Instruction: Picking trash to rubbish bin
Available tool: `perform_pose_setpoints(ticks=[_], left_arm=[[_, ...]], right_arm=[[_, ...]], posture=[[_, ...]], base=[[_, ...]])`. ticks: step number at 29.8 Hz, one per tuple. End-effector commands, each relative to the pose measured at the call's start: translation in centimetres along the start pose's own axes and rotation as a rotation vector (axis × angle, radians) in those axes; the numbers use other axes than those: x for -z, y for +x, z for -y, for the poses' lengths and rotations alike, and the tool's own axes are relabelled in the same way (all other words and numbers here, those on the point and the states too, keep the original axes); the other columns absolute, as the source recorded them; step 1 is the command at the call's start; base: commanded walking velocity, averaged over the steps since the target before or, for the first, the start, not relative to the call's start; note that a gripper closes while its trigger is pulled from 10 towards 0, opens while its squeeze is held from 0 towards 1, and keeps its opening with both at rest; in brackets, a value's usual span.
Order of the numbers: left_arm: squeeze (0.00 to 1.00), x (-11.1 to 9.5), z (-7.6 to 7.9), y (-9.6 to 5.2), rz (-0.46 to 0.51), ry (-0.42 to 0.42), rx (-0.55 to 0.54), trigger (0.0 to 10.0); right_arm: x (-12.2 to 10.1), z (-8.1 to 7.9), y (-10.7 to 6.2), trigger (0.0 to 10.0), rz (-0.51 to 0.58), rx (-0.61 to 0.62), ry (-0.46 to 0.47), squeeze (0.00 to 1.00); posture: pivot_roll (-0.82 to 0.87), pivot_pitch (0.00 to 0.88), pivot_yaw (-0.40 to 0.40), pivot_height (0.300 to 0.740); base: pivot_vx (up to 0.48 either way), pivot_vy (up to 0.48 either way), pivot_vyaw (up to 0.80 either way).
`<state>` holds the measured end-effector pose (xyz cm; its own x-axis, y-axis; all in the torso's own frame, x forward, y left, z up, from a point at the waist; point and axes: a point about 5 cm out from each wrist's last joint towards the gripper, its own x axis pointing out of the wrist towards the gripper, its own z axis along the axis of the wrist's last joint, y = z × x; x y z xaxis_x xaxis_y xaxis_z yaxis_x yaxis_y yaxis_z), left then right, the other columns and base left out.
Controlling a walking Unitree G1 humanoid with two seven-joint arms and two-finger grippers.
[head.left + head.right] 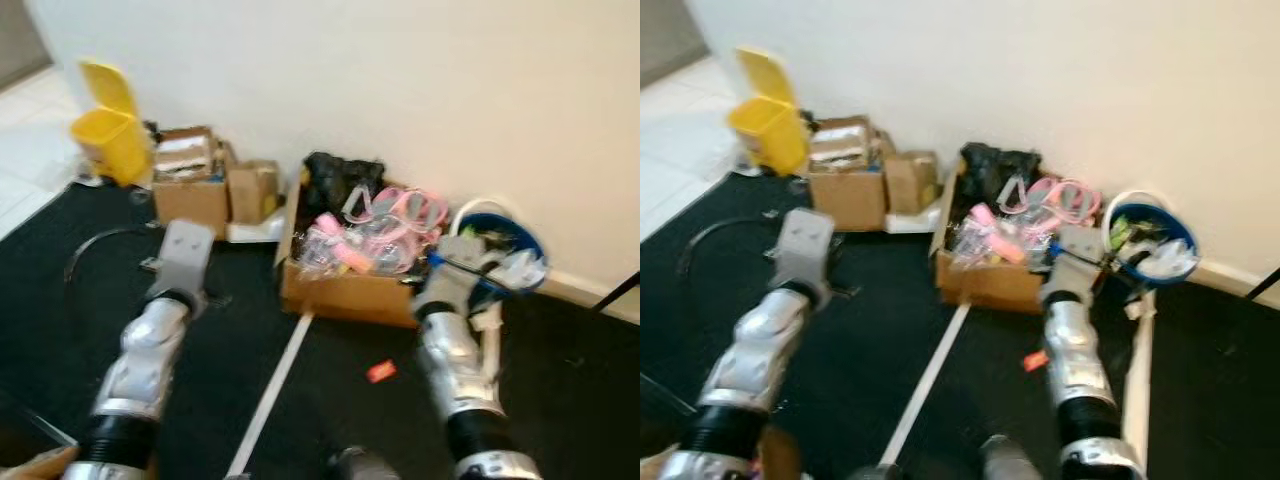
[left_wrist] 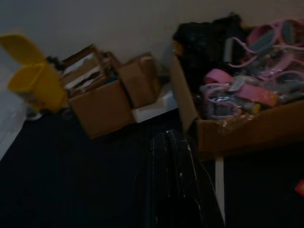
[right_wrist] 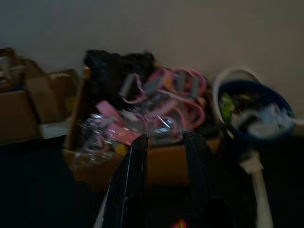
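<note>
Two hands over dark floor (image 1: 250, 330); boxes (image 1: 345, 285) along wall (image 1: 400, 90).

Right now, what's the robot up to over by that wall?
Nothing is held yet. The robot faces clutter along the wall: a cardboard box of pink items, a blue bucket of rubbish, a yellow bin. The right gripper, fingers apart, points toward the box of pink items. The left gripper is shut and empty.

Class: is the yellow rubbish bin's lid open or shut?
Open: the yellow rubbish bin has its lid tilted up behind its mouth.
</note>
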<state>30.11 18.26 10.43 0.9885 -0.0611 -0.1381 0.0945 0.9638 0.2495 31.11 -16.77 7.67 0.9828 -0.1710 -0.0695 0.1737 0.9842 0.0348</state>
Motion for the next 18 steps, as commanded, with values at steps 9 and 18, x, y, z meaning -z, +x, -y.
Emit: perform_pose_setpoints(ticks=[9, 18], left_arm=[[0.00, 0.34, 0.04, 0.03, -0.017, 0.009, 0.000, 10.0], [0.00, 0.33, 0.09, 0.07, -0.013, 0.022, 0.002, 10.0]], right_arm=[[0.41, 0.37, -0.11, 10.0, -0.014, 0.022, -0.007, 0.00], [0.54, 0.50, -0.13, 10.0, -0.021, 0.024, -0.014, 0.00]], posture=[[0.04, 0.055, 0.041, 0.740], [0.04, 0.057, 0.040, 0.740]], base=[[0.000, 0.000, -0.80], [0.000, 0.000, -0.80]])
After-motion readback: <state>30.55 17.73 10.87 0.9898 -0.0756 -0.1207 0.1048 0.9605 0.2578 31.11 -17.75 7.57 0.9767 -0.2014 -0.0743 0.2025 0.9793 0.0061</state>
